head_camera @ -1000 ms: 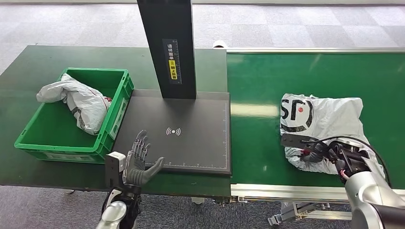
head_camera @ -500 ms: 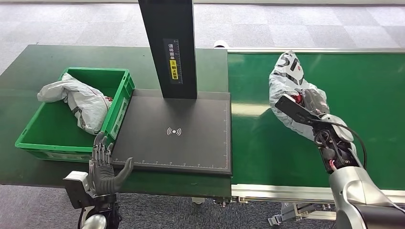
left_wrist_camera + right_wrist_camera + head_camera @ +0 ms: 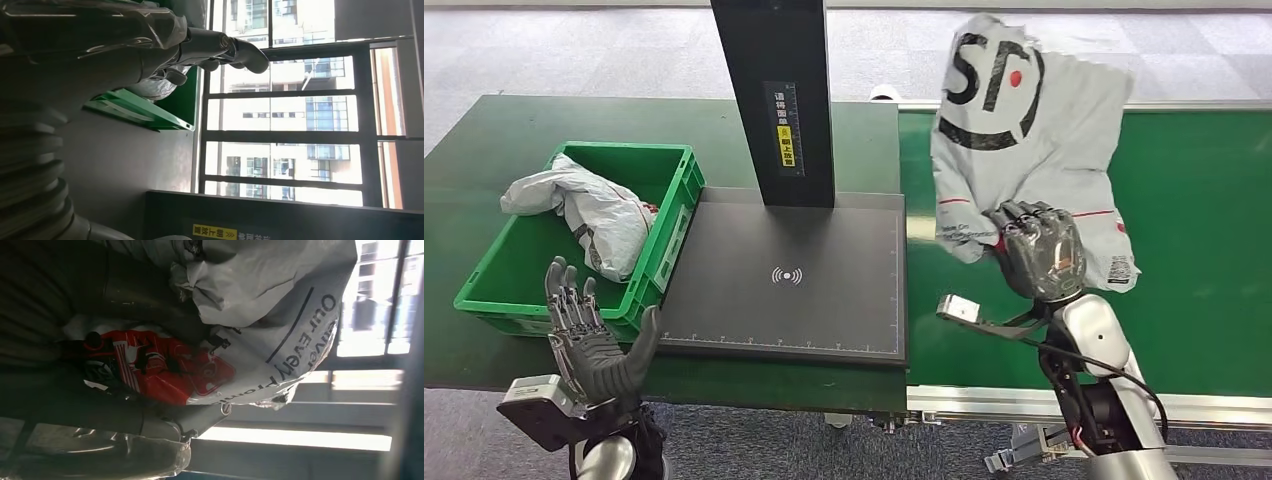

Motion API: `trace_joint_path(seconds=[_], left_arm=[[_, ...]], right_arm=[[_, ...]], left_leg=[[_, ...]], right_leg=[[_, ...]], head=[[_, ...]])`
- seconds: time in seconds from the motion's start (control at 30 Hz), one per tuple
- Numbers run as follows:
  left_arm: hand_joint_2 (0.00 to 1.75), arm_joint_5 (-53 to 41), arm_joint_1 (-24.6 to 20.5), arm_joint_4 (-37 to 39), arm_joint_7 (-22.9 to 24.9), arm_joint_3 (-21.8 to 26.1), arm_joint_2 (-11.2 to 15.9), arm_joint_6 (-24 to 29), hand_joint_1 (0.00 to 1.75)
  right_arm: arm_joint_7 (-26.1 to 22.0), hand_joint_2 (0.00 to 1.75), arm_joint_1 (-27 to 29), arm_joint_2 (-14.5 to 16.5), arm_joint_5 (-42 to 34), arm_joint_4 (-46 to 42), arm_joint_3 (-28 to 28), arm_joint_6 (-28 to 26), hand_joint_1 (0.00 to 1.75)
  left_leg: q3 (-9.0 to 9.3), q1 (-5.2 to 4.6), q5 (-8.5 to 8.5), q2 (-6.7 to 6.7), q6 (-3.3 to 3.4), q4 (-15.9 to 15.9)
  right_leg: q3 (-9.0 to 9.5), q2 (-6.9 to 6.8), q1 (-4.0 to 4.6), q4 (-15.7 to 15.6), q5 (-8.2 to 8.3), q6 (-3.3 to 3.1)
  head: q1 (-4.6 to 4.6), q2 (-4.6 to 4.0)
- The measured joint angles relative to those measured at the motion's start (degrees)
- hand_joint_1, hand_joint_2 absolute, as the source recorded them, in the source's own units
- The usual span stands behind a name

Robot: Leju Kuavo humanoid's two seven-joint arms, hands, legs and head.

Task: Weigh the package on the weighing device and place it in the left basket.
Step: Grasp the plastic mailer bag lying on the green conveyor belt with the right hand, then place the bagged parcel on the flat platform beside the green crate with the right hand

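With its fingers clamped into the lower part of the package (image 3: 1024, 150), the right hand (image 3: 1042, 250) holds the bag up in the air above the green conveyor belt (image 3: 1204, 200), just right of the weighing plate's edge. Package is a grey-white plastic mailer with a black logo and a red dot near its top, crumpled, hanging wide above the hand; a barcode label shows at its lower right corner. Right wrist view: bag (image 3: 280, 305) pressed against the palm, red printed patch and black lettering visible, dark fingers (image 3: 200, 420) wrapped under it. Right forearm is silver, with black cables running down to the frame edge. Left hand (image 3: 589, 340) is raised, palm up, fingers spread apart, nothing in it; it sits at the near edge of the dark green table (image 3: 484, 130), in front of the near right corner of the green basket (image 3: 664, 215). Left wrist view: thumb and fingers (image 3: 220, 45) extended, green basket rim (image 3: 145, 112) behind them. Basket holds another crumpled white bag (image 3: 584, 215) draped over its left wall. Weighing device: flat black plate (image 3: 824, 290) with a white wireless symbol, nothing on it, between basket and belt; black upright column (image 3: 779, 80) at its far side carrying a yellow-and-white label.
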Motion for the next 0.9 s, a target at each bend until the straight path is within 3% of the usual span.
trace_joint_path(seconds=[0.2,0.43,0.9], left_arm=[[1.75,-1.04,-1.29,-0.39,-0.01,-0.94,-0.43,1.7,0.0],[1.75,-1.29,-3.38,-0.24,-0.01,-1.58,-0.8,3.36,0.0],[1.75,-0.66,-3.84,1.15,-0.01,-2.3,-0.91,2.97,0.0]], right_arm=[[-3.05,1.75,1.99,1.49,-1.07,-3.24,11.81,1.23,1.75],[-3.68,1.75,0.81,5.1,-5.56,-0.81,22.48,6.1,1.75],[-0.82,1.75,-2.24,10.14,-9.87,11.45,26.6,9.76,1.75]], left_leg=[[0.01,-0.01,0.02,0.0,0.0,0.0],[0.01,-0.01,0.01,0.0,-0.01,0.0],[0.01,-0.02,0.01,0.01,-0.01,0.01]], right_leg=[[0.02,0.0,-0.01,0.0,0.0,0.0],[0.01,0.0,-0.01,0.0,0.0,0.0],[0.0,0.0,-0.01,0.0,0.0,0.0]], head=[[-0.01,0.0],[0.01,0.0],[0.01,0.0]])
